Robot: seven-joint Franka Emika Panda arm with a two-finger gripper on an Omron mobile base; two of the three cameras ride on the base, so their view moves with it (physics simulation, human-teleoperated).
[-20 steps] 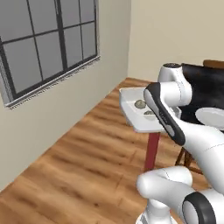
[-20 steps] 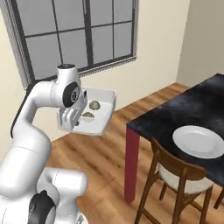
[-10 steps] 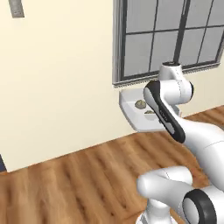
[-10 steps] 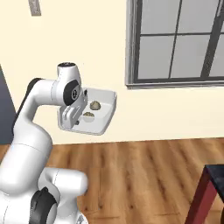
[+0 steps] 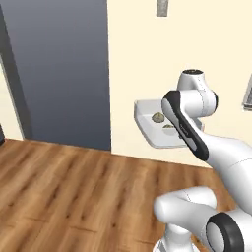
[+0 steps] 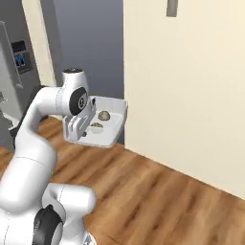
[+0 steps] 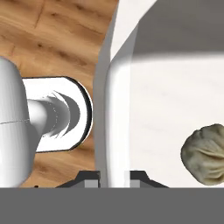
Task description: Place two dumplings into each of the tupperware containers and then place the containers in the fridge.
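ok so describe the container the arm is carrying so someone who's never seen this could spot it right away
Start at the white robot arm in front of the cream wall. The gripper is clamped on the rim of a shallow white rectangular container held above the wooden floor. It has two small tan dumplings inside.

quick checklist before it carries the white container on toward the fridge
1. Gripper shut on the rim of the white container: ok.
2. Two dumplings inside the container: ok.
3. Container held about level, nothing spilling: ok.
4. Container clear of the cream wall: ok, a gap shows in the right base view.
5. Wooden floor ahead free of obstacles: ok.
6. Fridge door open: cannot tell.
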